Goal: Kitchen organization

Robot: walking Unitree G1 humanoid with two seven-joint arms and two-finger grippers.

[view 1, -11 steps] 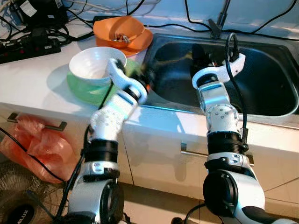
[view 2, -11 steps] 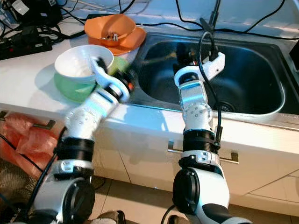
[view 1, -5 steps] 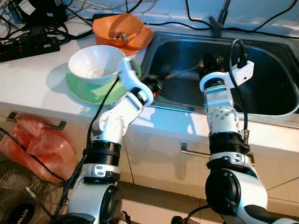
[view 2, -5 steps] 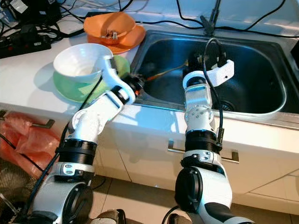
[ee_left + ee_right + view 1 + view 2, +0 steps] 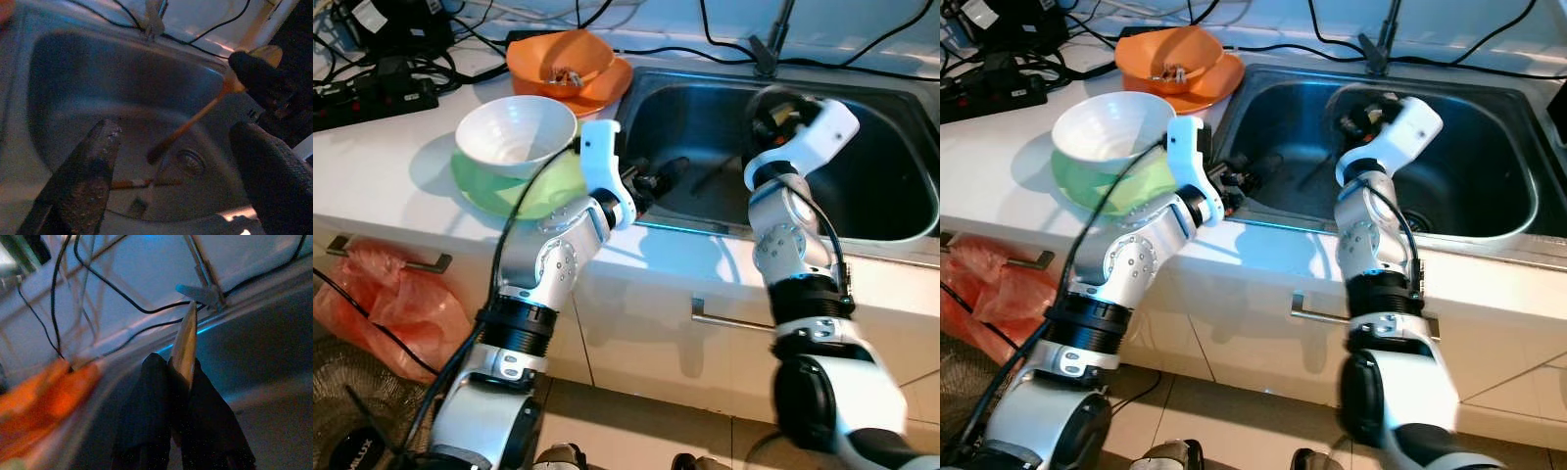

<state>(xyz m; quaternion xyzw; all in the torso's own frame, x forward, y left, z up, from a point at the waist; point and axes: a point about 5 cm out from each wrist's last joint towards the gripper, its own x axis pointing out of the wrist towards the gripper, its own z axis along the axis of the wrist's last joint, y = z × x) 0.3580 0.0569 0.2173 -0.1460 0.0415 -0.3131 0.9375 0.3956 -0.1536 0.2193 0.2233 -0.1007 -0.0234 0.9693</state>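
Right end effector (image 5: 178, 382) pinches wooden spoon (image 5: 195, 117) near its bowl end over sink (image 5: 901, 230). Light, stiff, probably wet. Left end effector (image 5: 181, 161) open, empty.

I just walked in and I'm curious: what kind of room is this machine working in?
Most likely a home kitchen: a steel sink set in a white counter, bowls stacked beside it, and cabinet drawers below.
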